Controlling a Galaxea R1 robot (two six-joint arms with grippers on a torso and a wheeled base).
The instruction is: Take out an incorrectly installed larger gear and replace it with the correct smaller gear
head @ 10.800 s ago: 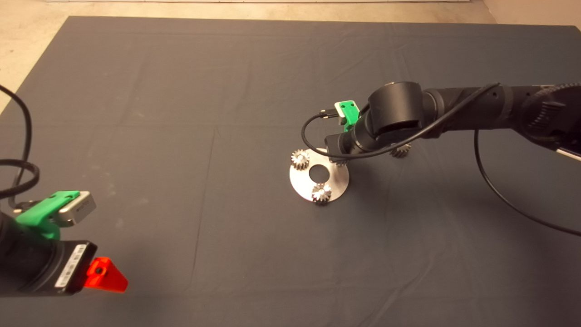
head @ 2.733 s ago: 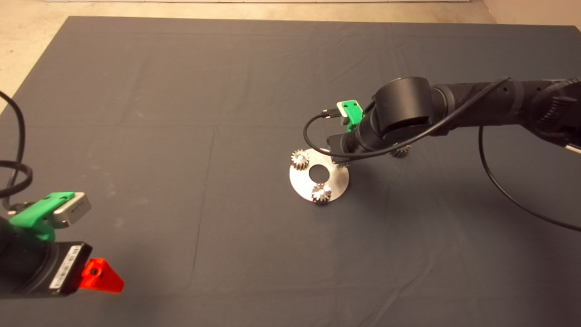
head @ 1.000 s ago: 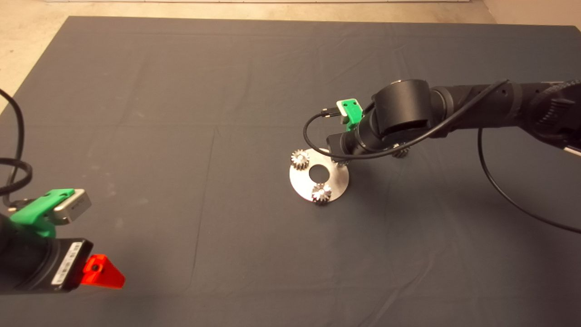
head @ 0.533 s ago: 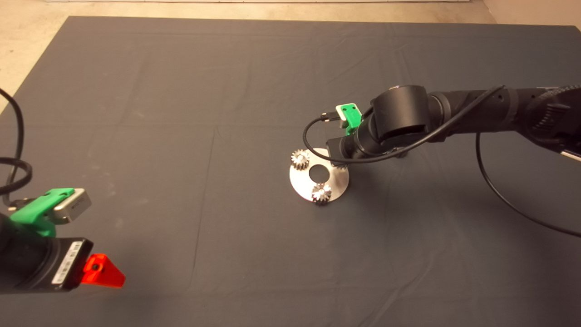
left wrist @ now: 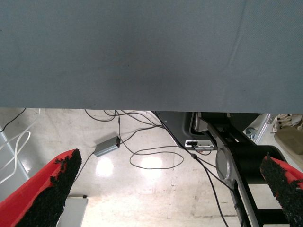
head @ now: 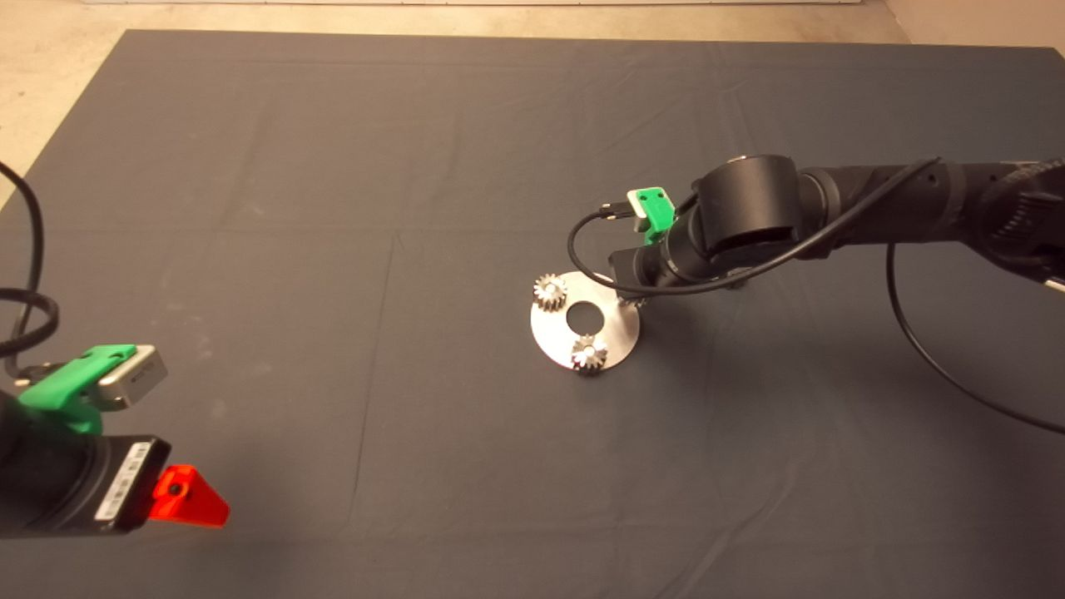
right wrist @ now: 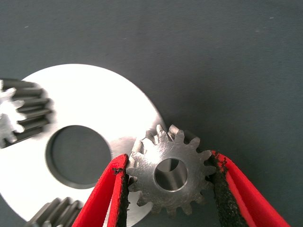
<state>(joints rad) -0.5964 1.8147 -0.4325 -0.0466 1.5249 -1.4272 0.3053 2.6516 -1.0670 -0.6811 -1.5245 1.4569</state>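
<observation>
**Over the plate's edge, the right gripper is holding a gear**

At the steel plate [right wrist: 90,101], your right gripper [right wrist: 170,189] is clamping a gear [right wrist: 169,172] between both pads; you cannot tell its size. Two small gears [head: 550,291] are sitting on the plate. Your left gripper [left wrist: 161,189] is waiting, fingers spread. No writing is readable.

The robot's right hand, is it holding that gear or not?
Holding: the right hand has both pads pressed against the gear over the disc's edge.
</observation>
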